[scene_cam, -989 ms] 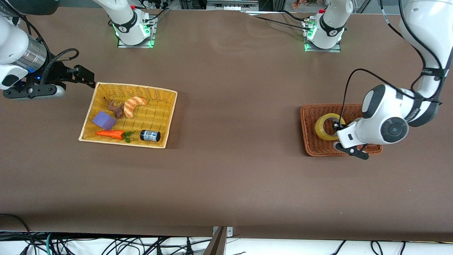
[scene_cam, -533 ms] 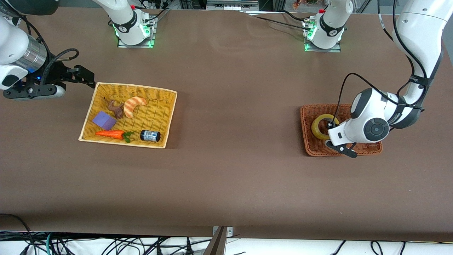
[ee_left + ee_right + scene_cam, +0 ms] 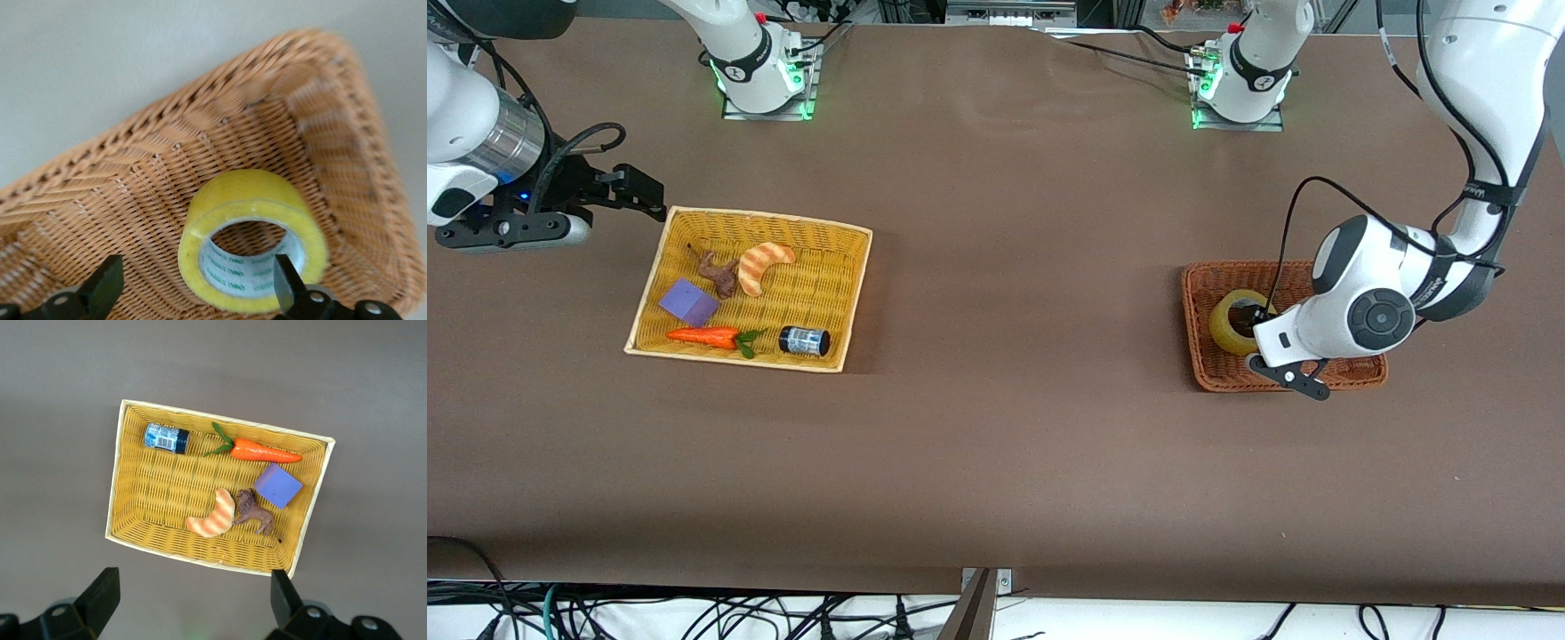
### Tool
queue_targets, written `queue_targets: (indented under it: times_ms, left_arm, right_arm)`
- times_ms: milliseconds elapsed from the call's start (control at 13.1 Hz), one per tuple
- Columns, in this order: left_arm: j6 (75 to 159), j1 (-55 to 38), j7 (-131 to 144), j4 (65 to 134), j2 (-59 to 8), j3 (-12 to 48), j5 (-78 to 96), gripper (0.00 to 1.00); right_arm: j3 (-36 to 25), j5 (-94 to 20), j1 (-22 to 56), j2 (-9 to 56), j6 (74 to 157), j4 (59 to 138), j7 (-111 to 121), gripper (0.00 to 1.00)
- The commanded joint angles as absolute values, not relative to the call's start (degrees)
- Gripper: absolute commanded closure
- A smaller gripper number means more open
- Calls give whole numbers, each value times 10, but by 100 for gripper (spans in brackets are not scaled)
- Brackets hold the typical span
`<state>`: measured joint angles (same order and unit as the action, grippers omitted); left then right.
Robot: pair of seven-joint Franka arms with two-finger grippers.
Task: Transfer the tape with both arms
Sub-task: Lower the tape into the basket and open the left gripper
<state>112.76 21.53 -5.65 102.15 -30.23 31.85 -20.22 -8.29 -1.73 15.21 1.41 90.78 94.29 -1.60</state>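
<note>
The tape [image 3: 1230,327], a yellow roll with a grey-lined hole, sits tipped up in the brown wicker basket [image 3: 1356,374] at the left arm's end of the table. My left gripper [image 3: 1260,315] is down in that basket at the roll. In the left wrist view the left gripper [image 3: 197,291] is open around the tape [image 3: 243,199]. One fingertip [image 3: 285,285] is at the hole's edge and the other is outside the roll over the basket's weave [image 3: 167,127]. My right gripper [image 3: 639,189] waits open and empty above the table, beside the yellow basket [image 3: 857,293].
The yellow basket [image 3: 117,473] holds a carrot [image 3: 704,336], a small dark jar [image 3: 804,340], a purple block [image 3: 688,302], a croissant [image 3: 763,264] and a brown toy animal [image 3: 719,272]. Bare brown table lies between the two baskets.
My left gripper was already down in the brown basket and has barely moved. The tape has gone from lying flat to tipped up. The right arm has not moved.
</note>
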Motion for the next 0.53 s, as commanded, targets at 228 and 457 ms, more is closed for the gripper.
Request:
queue_targets:
  times_ms: [228, 457]
  left_arm:
    - [940, 221, -65, 899, -181, 343, -140, 0]
    - [862, 224, -66, 782, -183, 337, -100, 0]
  right_arm:
    - [-81, -2, 144, 20, 897, 922, 8, 0]
    - [-81, 0, 144, 20, 897, 922, 8, 0]
